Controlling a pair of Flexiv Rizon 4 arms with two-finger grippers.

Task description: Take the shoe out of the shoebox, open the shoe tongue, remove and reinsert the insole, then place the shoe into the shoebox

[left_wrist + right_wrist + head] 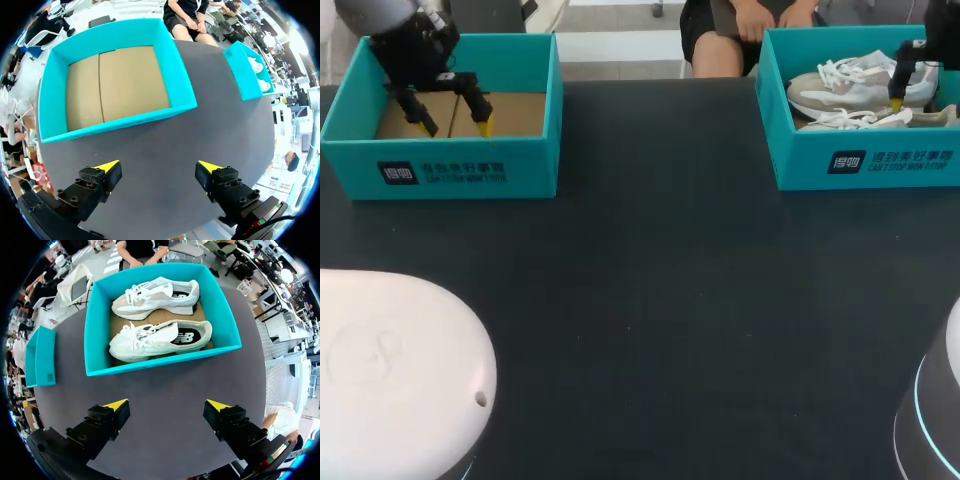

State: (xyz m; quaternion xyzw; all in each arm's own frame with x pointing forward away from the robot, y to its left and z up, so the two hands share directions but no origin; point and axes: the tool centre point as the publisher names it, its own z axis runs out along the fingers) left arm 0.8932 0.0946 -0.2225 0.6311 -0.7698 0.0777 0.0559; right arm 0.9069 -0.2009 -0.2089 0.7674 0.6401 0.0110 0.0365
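Where the dark table (670,300) lies nearest the robot, two white arm bases crowd its corners, one at the left (390,370) and one at the right (935,410). Between them and beyond, a broad stretch of bare tabletop runs across the middle, with open room on every side.

Further out hang both grippers (each held well above the surface). The left gripper (457,125) (159,167) has its yellow-tipped fingers spread wide with nothing between them. Its wrist view shows bare table under them and the left shoebox (470,170) (125,122) just ahead. The right gripper (900,95) (167,405) is likewise spread wide and holds nothing, and the right shoebox (880,160) (150,367) is just ahead of its fingers.

At the far side, the two teal shoeboxes stand well apart, one toward the far left corner and one toward the far right, both open-topped. Inside the left one only a brown cardboard floor shows. In the right one lies the pair of pale lace-up shoes, side by side lengthwise with toes toward the left. The near shoe (865,120) (160,340) rests against the near wall, and the far shoe (850,85) (155,295) lies close behind it. Neither gripper touches a shoe or a box wall.
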